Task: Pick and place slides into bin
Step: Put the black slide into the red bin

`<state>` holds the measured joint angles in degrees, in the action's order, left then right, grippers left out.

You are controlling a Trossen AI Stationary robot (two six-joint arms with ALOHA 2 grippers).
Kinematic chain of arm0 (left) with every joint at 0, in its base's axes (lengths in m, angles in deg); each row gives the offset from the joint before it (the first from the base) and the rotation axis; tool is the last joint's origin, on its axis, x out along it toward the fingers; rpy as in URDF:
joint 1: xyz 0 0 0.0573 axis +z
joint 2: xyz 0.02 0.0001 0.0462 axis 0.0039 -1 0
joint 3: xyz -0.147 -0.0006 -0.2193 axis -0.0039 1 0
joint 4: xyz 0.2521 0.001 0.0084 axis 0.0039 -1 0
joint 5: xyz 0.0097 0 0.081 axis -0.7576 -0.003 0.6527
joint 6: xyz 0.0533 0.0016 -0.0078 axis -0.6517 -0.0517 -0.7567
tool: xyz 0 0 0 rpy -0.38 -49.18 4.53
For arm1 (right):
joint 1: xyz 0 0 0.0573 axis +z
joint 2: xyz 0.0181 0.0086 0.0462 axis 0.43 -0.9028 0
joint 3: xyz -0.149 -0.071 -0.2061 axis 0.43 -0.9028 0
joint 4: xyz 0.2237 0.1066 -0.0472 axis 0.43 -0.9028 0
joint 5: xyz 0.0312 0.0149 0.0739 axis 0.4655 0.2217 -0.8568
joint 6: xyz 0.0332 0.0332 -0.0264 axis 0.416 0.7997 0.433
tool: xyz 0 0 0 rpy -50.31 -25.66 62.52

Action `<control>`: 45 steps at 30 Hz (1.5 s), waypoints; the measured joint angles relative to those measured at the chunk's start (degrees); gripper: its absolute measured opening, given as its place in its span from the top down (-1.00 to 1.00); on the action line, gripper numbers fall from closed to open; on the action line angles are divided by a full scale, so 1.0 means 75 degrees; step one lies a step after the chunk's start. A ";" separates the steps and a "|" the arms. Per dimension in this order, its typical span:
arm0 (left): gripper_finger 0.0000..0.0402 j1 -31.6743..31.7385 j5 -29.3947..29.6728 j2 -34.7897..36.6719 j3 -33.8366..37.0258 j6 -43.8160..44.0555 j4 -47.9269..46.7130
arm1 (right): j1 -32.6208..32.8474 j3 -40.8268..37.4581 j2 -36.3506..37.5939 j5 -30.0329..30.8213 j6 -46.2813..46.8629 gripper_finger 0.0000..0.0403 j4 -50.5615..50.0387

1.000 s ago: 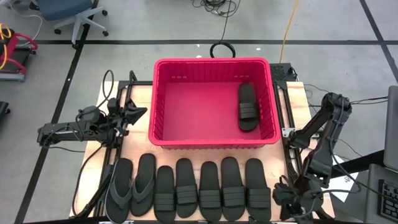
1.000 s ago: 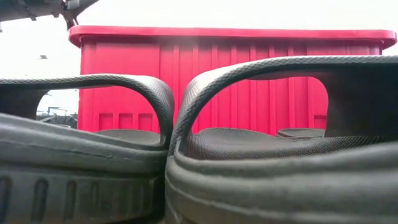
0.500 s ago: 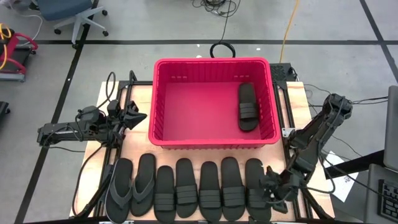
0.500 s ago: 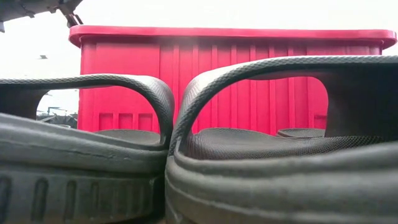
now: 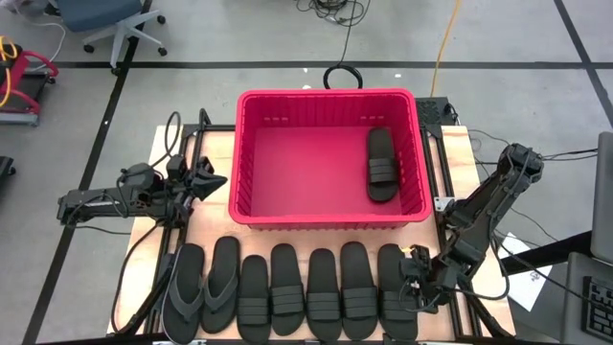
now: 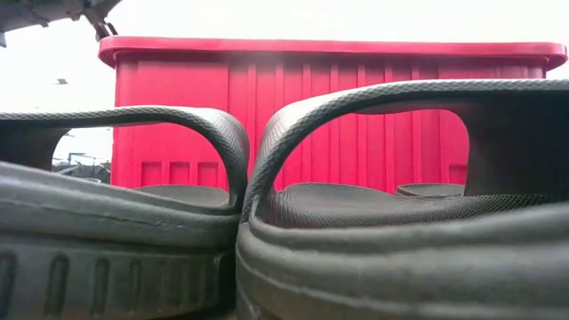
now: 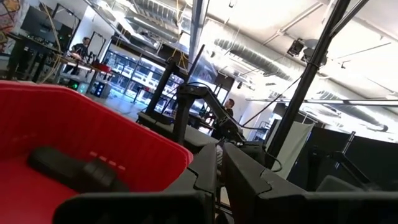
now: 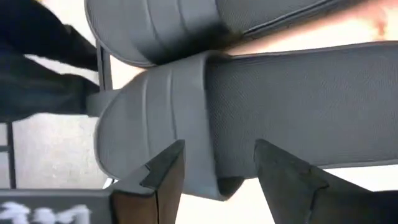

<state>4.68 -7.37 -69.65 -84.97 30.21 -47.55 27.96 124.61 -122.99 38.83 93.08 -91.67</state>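
Slides [image 6: 284, 222] block most of the low view; right gripper [image 8: 214, 174] jaws spread over one, left gripper [image 5: 206, 179] closed.

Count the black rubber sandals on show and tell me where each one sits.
8: one band-strap sandal inside the red plastic basket; seven in a row on the table in front of it, two thong flip-flops at the left end.

one slide [image 5: 381, 164] in bin [image 5: 329, 101], seven before it
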 joint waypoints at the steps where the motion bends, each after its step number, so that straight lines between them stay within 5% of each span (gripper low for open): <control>1: 0.87 -0.0002 0.0000 0.0000 0.0000 0.0000 -0.0043 | -0.0022 -0.0008 0.0000 -0.0001 -0.0205 0.11 0.0118; 6: 0.87 0.0001 0.0000 0.0000 0.0000 0.0000 -0.0253 | -0.0030 -0.0427 0.0000 -0.0230 -0.0787 0.11 0.0952; 20: 0.87 -0.0002 0.0003 0.0000 0.0000 0.0072 -0.0239 | -0.0033 -0.2595 -0.0003 -0.1039 0.0186 0.18 0.5254; 29: 0.87 -0.0001 0.0003 0.0000 0.0000 0.0006 -0.0239 | -0.0076 -0.2594 -0.0005 -0.1502 0.0125 0.93 0.6096; 39: 0.87 0.0001 0.0003 0.0000 0.0000 -0.0005 -0.0239 | -0.0117 -0.1337 0.0003 -0.2258 0.0066 0.97 0.5950; 45: 0.87 -0.0001 0.0000 0.0000 0.0000 -0.0006 -0.0239 | -0.0375 0.1012 0.0003 -0.2278 -0.1136 0.98 0.2517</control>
<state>4.67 -7.37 -69.65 -84.97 30.17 -49.34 25.15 132.20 -122.96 21.75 84.56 -72.79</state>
